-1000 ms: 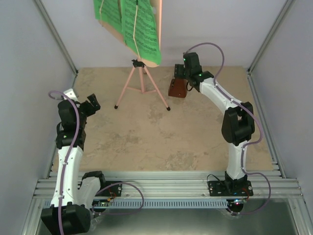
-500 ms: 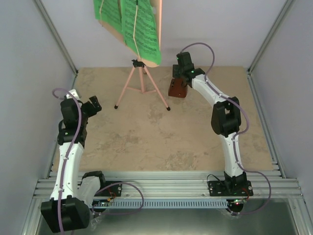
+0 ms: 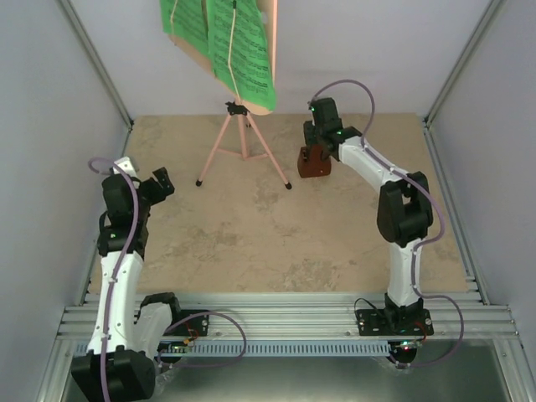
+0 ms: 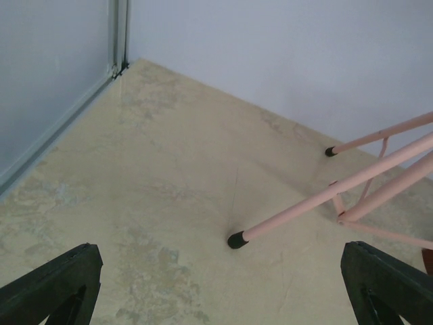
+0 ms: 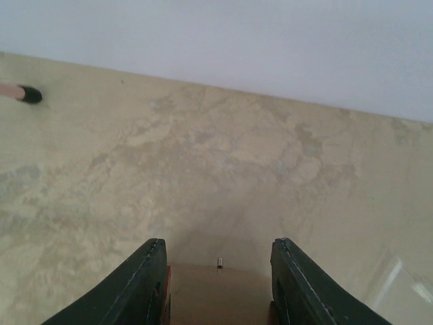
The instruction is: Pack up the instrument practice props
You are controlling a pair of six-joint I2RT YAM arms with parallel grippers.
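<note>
Beige tabletop [image 3: 276, 243], nothing packed yet: right gripper [image 5: 216, 254] pinches the metronome [image 3: 315, 164] centre-right; left gripper [image 4: 218, 271] gapes empty; music stand [image 3: 243, 142] and green pages [image 3: 226, 42] wait at the top.

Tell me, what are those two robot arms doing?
They're packing up music practice things. The right gripper is down over the little brown metronome, a finger on each side; it has closed on it. The left gripper hangs open near a foot of the pink music stand, touching nothing. The stand is upright, the green pages on it.
</note>
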